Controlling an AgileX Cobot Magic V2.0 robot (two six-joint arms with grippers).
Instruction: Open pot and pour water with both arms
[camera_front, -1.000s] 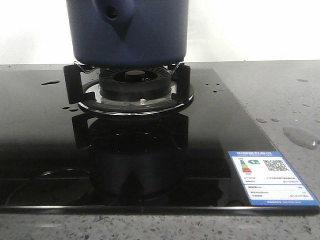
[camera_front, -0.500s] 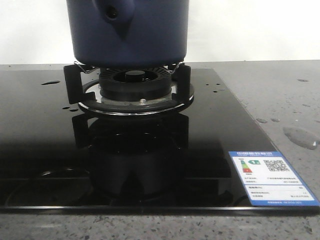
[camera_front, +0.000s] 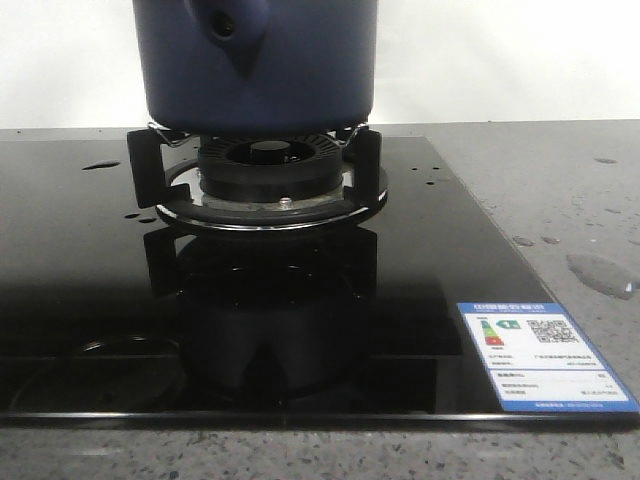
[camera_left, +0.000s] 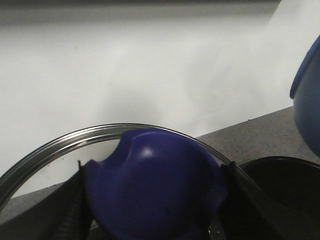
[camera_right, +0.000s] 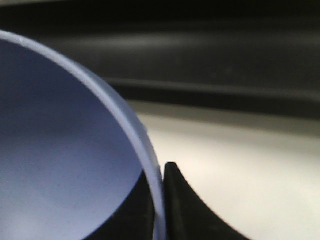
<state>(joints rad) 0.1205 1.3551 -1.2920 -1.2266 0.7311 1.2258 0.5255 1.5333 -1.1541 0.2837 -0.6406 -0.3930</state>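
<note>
The navy-blue pot (camera_front: 258, 60) stands on the gas burner (camera_front: 262, 175), its top cut off by the frame; its side knob (camera_front: 224, 24) with a hole faces the camera. No gripper shows in the front view. In the left wrist view my left gripper (camera_left: 154, 172) is shut on the navy knob (camera_left: 150, 185) of a steel-rimmed glass lid (camera_left: 60, 145), held up in the air. In the right wrist view my right gripper (camera_right: 159, 200) is shut on the rim of the light-blue bowl (camera_right: 55, 150). Water lies as a small puddle (camera_front: 600, 272) on the counter.
The black glass hob (camera_front: 420, 260) carries a blue-and-white label (camera_front: 542, 355) at its front right and a few drops (camera_front: 100, 165). Grey speckled counter (camera_front: 570, 190) lies to the right. In the left wrist view, the bowl's edge (camera_left: 306, 100) and a dark round rim (camera_left: 280, 165) show.
</note>
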